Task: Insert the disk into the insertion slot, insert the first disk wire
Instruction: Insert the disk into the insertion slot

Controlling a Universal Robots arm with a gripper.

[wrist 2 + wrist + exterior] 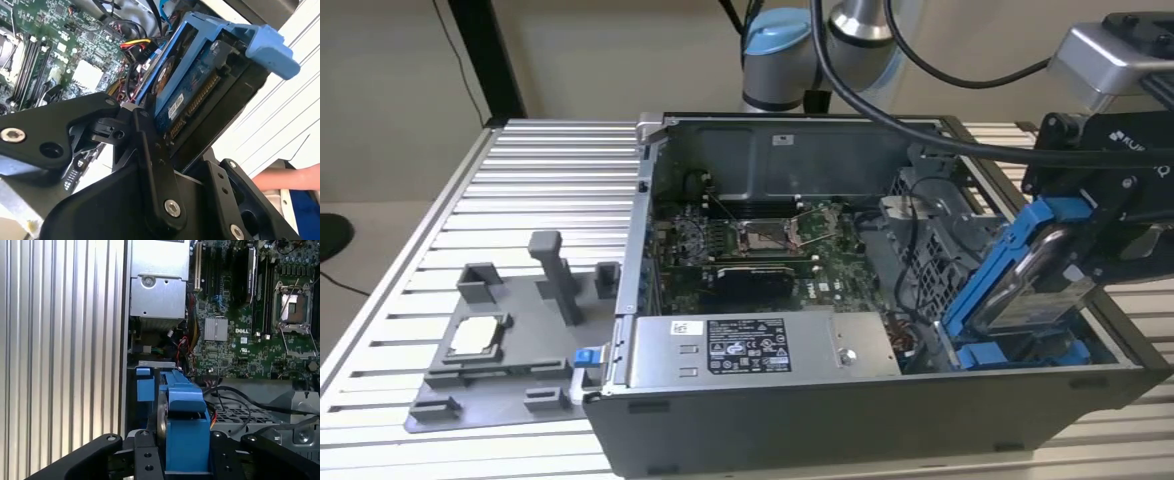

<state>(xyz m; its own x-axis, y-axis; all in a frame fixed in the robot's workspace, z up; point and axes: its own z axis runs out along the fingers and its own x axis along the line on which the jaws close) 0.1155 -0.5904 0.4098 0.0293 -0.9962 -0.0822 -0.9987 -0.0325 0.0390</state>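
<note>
Exterior view: the black two-fingered claw [1087, 250] is clamped on the flat silver metal hard drive in its bright blue plastic bracket [1027, 280], its fingers [145, 455] pressing the bracket from both sides. The disk hangs tilted, lower end down inside the open grey sheet-metal computer case [854, 420] that stands on the ribbed aluminium surface [547, 180].

Just beneath the claw's load lies the insertion slot [1014, 355], a narrow bay of the grey drive cage with blue plastic rails. The disk's lower end looks near or touching those rails, but I judge it not yet seated: most of it stands clear above the bay.

In the second wrist view the disk's connector edge [200, 102] is bare, so no wire is plugged in. Both steps remain unfinished.
</note>
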